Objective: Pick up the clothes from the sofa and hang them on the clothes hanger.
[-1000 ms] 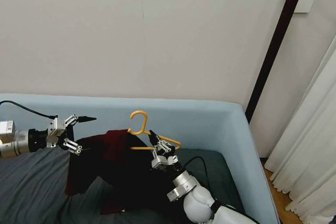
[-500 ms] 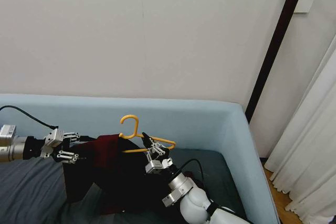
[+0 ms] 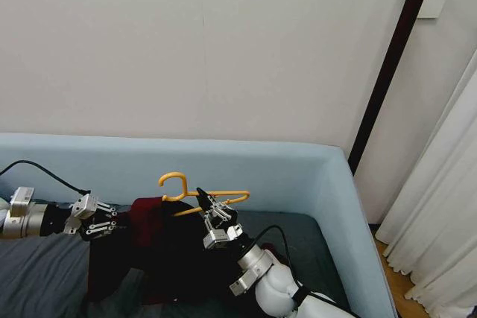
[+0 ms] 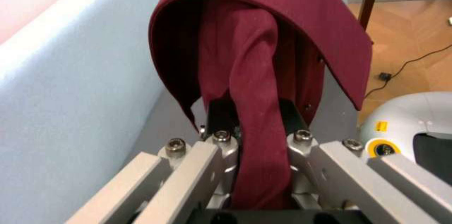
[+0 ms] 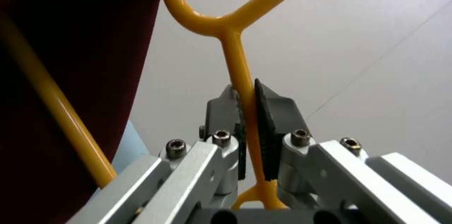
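- You find the shirt (image 3: 149, 221) draped over the sofa (image 3: 313, 176), with the left gripper (image 3: 110, 218) at its 9 o'clock.
- The hanger (image 5: 238, 68) sits at the shirt's 2 o'clock, with the right gripper (image 3: 212, 212) beneath it.

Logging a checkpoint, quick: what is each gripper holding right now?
Left gripper: shut on the dark red shirt.
Right gripper: shut on the yellow hanger.

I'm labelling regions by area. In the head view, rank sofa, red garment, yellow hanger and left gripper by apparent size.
Largest to smallest:
1. sofa
2. garment
3. hanger and left gripper, too close to rank: the hanger spans wider but is thin wire.
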{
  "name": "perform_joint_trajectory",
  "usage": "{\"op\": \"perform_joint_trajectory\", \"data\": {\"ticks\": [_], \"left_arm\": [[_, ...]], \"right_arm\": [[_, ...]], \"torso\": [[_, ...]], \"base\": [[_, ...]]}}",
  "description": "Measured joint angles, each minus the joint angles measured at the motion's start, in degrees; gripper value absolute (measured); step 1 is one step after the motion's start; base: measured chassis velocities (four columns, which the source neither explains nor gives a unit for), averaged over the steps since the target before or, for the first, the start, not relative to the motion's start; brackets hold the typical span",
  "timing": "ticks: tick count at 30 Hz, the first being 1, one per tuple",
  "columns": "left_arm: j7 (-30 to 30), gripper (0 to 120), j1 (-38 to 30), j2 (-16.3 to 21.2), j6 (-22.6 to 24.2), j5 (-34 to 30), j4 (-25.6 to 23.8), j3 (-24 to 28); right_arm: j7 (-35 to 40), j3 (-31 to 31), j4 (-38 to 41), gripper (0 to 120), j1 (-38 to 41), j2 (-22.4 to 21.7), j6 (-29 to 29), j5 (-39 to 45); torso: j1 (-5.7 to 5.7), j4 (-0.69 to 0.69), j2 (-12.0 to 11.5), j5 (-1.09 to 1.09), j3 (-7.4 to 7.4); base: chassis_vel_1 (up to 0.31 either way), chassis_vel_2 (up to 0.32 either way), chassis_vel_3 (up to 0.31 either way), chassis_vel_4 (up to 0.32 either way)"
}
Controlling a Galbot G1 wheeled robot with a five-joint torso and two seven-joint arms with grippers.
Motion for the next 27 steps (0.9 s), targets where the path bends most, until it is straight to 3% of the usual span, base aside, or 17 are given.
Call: {"op": "perform_joint_trajectory", "data": {"ticks": [6,9,13,14,15,19,20,25,27], "left_arm": [[0.41,4,0.03,-0.45,0.0,0.32,0.56,-0.09],[0.42,4,-0.24,-0.74,-0.04,0.48,1.53,-0.16],[0.64,4,-0.43,-0.93,-0.14,0.85,2.57,-0.18],[0.84,3,-0.58,-1.01,-0.31,1.16,3.27,-0.24],[0.84,3,-0.58,-1.01,-0.31,1.16,3.27,-0.24],[1.32,1,-1.07,-1.17,-0.6,1.34,3.97,-0.56],[1.4,1,-1.18,-1.29,-0.66,1.43,4.21,-0.58],[1.57,1,-1.29,-1.34,-0.9,1.47,4.44,-0.63],[1.74,1,-1.25,-1.33,-1.1,1.59,4.61,-0.66]], "right_arm": [[0.15,-1.37,1.46,22,-0.6,-0.24,-0.09,8.52],[-2.41,-1.55,2.46,34,-1.79,-0.89,3.78,17.58],[-9.75,-0.24,1.51,46,-3.36,-1.83,10.68,26.65],[-14.64,0.46,-0.13,54,-4.18,-2.7,13.41,34.15],[-14.64,0.46,-0.13,54,-4.18,-2.7,13.41,34.15],[-21.2,2.09,-4.45,68,-4.97,-4.03,16.38,48.71],[-24.09,3.24,-7.53,78,-4.82,-4.34,17.55,54.79],[-24.64,4.36,-11.16,91,-4.7,-4.72,13.62,57.69],[-20.46,4.62,-12.28,98,-4.92,-4.57,6.1,57.86]], "torso": [[0.0,0.01,0.0,0.0,0.0],[0.0,0.01,0.0,0.0,0.0],[0.0,0.0,0.0,0.0,0.0],[0.0,0.01,0.0,-0.01,0.0],[0.0,0.01,0.0,-0.01,0.0],[0.0,-0.02,0.0,0.02,0.0],[0.0,-0.01,0.0,0.0,0.0],[0.0,0.0,0.0,0.0,0.0],[0.0,-0.01,0.0,0.01,0.0]], "base": [[0.0,0.0,0.0,0.0],[0.0,0.0,0.0,0.0],[0.0,0.0,0.0,0.0],[0.0,0.0,0.0,0.0],[0.0,0.0,0.0,0.0],[0.0,0.0,0.0,0.0],[0.0,0.0,0.0,0.0],[0.0,0.0,0.0,0.0],[0.0,0.0,0.0,0.0]]}}
